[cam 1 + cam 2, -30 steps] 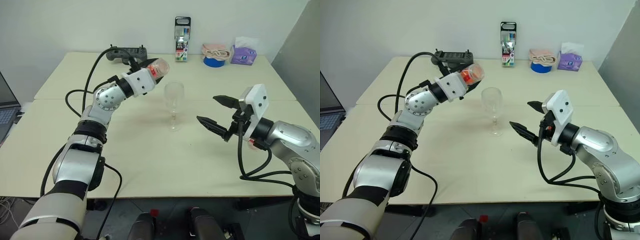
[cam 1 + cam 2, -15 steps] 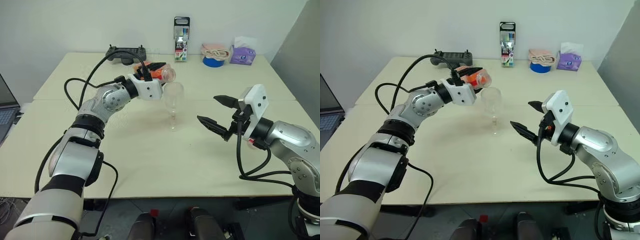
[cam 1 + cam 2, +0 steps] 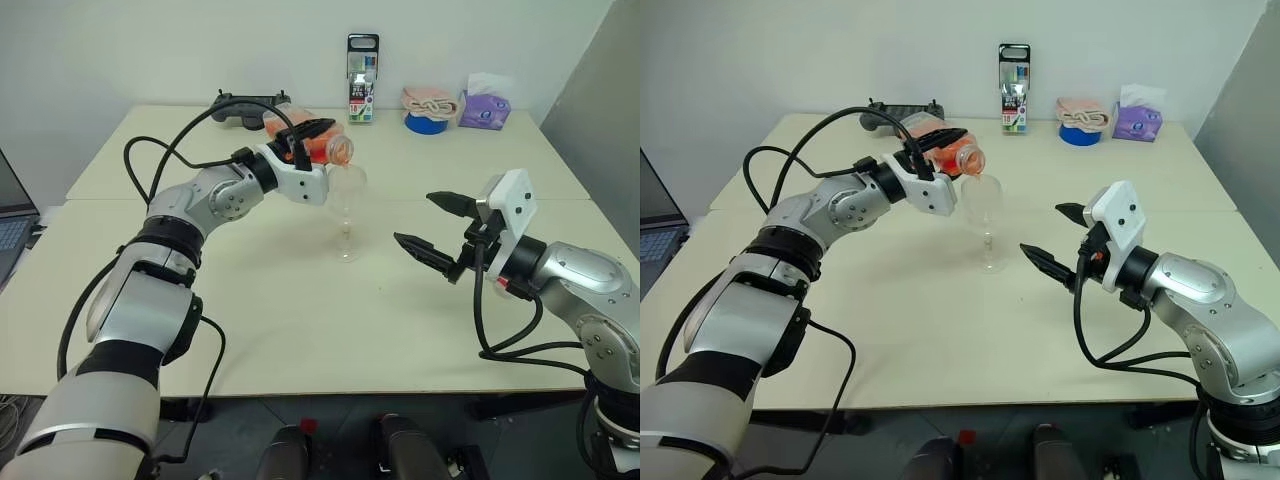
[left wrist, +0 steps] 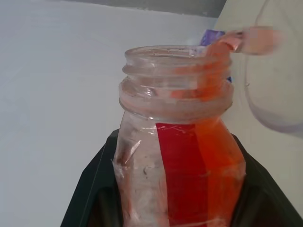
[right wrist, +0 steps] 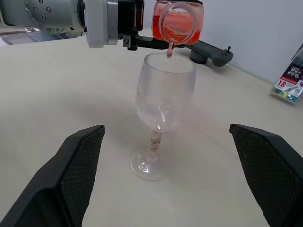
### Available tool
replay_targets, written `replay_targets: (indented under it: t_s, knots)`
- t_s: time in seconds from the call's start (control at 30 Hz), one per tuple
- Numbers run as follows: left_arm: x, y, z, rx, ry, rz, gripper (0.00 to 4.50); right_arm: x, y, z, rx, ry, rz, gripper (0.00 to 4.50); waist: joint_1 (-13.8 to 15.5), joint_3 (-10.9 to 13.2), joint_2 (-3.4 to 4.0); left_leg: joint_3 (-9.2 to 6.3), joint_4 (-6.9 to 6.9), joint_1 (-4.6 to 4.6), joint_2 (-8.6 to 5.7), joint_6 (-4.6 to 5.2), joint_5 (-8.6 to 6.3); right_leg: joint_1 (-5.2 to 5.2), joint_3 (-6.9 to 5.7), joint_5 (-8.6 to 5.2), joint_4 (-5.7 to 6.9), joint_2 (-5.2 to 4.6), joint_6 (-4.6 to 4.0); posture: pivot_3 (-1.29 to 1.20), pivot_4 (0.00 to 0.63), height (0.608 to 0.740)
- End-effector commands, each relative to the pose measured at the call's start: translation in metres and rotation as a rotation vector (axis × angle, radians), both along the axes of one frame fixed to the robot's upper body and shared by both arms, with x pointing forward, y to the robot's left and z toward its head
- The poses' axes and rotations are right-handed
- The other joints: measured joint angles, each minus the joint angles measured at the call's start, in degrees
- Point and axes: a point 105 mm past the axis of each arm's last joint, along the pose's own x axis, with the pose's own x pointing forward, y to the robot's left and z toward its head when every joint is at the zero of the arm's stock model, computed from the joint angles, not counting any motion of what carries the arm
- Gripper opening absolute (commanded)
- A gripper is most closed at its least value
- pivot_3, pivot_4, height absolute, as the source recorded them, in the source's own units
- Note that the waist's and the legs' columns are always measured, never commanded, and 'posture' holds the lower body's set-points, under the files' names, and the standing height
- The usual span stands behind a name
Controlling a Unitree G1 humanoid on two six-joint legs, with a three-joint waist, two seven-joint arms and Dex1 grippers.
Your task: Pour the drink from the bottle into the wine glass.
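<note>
The bottle [image 3: 952, 155], clear plastic with orange drink [image 5: 178, 22] inside, lies tipped on its side above the rim of the wine glass [image 3: 985, 215], uncapped mouth pointing right. A thin orange stream falls from the mouth into the bowl. The left gripper [image 3: 940, 147] has its black fingers clamped around the bottle's body. The glass stands upright near the middle of the pale table [image 3: 940, 330]. To the right and nearer, the right gripper [image 3: 1052, 238] hovers with jaws spread wide, holding nothing. Along the far edge sit a black controller [image 3: 245, 105], a marker pack [image 3: 1016, 87], blue tape [image 3: 1082, 133] and a purple tissue pack [image 3: 1138, 120].
</note>
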Motion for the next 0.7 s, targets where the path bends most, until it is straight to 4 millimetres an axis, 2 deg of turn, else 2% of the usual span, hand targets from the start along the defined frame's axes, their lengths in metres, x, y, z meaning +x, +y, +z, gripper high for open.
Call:
replay_targets:
  t_s: [0.03,0.7]
  knots:
    - [-0.005,-0.0008,0.0302,-0.018,-0.116,-0.015,1.9,-0.0027,0.0024,0.0079,-0.001,-0.038,0.011,4.5,0.0,0.0,0.0,0.0,0.0,0.0,0.0,0.0,0.0,0.0,0.0,0.0,0.0,0.0,0.0,0.0,0.15,0.74]
    - [-0.0047,0.0023,0.0258,0.029,-0.129,-0.006,1.9,-0.0018,0.0081,0.0093,0.014,-0.049,0.025,4.5,-0.01,0.0,0.0,0.0,0.02,0.01,0.0,0.0,0.0,0.0,0.0,0.05,0.04,0.0,-0.09,0.0,0.15,0.74]
